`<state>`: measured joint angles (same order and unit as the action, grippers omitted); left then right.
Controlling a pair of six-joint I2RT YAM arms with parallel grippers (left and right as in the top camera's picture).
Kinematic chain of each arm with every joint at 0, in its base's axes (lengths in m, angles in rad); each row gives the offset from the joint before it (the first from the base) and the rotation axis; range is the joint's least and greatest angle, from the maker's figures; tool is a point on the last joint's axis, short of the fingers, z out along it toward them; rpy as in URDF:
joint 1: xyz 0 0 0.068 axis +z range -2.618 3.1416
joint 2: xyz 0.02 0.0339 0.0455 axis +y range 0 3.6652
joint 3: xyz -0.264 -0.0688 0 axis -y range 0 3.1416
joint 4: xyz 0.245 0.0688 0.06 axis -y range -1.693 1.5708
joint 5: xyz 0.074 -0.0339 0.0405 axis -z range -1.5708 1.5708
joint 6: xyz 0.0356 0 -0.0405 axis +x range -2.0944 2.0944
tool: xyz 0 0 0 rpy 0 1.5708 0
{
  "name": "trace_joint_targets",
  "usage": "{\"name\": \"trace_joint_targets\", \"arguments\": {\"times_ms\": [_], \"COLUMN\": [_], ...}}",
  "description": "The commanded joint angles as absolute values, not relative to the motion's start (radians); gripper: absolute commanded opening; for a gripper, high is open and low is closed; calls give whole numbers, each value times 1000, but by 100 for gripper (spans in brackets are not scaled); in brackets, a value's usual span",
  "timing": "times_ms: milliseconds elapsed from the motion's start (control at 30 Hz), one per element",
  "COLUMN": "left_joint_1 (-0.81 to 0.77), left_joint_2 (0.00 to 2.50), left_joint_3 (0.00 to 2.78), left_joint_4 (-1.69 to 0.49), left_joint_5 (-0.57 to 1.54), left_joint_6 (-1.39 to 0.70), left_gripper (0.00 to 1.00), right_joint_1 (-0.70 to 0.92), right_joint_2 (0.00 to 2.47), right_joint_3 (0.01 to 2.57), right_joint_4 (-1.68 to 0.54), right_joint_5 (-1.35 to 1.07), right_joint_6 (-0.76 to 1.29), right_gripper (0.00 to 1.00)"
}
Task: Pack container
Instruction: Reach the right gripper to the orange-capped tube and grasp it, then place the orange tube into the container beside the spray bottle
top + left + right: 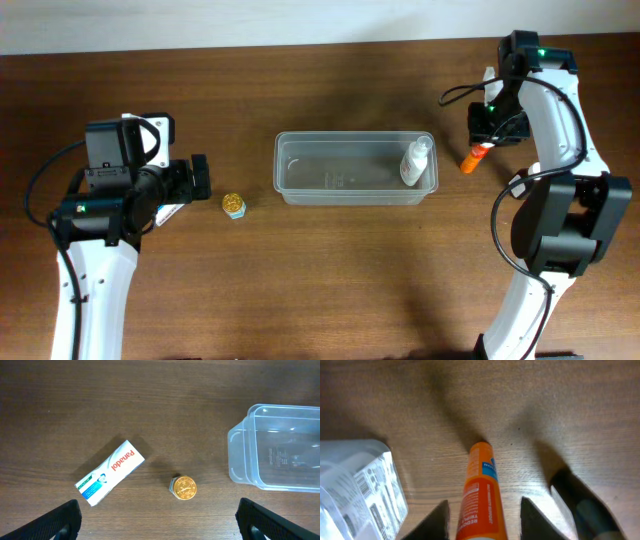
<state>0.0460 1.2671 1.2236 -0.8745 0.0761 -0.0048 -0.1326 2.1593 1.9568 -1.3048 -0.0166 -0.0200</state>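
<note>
The clear container (281,172) stands mid-table with a white bottle (416,162) standing at its right end. An orange tube (472,158) stands upright on the table just right of it. My right gripper (490,132) is over the tube. In the right wrist view its jaws (484,506) are open, with the tube (481,480) between the fingers and gaps on both sides. My left gripper (200,178) is open and empty. In the left wrist view (159,525) it hovers near a white Panadol box (110,472) and a small gold-lidded jar (183,488), left of the container (239,455).
The jar (234,206) sits between my left gripper and the container's left end. The Panadol box (170,212) is mostly hidden under my left arm. The container's corner (350,447) shows at the left of the right wrist view.
</note>
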Motion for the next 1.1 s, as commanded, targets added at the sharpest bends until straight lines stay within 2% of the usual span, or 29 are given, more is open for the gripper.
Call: {"name": "trace_joint_targets", "arguments": {"times_ms": [0,767,900,1067], "left_joint_1": [42,42,42,42], "left_joint_2": [1268,1268,1268,1268], "left_joint_3": [1242,1242,1242,1242], "left_joint_4": [-872,-872,-872,-872], "left_joint_5": [90,90,90,90], "left_joint_6": [-11,-11,-11,-10], "left_gripper": [99,99,100,99], "right_joint_1": [-137,-137,-131,-55], "right_joint_2": [2166,2133,2056,1839], "right_joint_3": [1954,1993,2057,2084], "right_joint_4": [-1314,-1405,-1475,-1568], "right_joint_5": [-20,-51,-89,-105], "right_joint_6": [-19,-22,-23,-22], "right_gripper": [31,14,10,10]}}
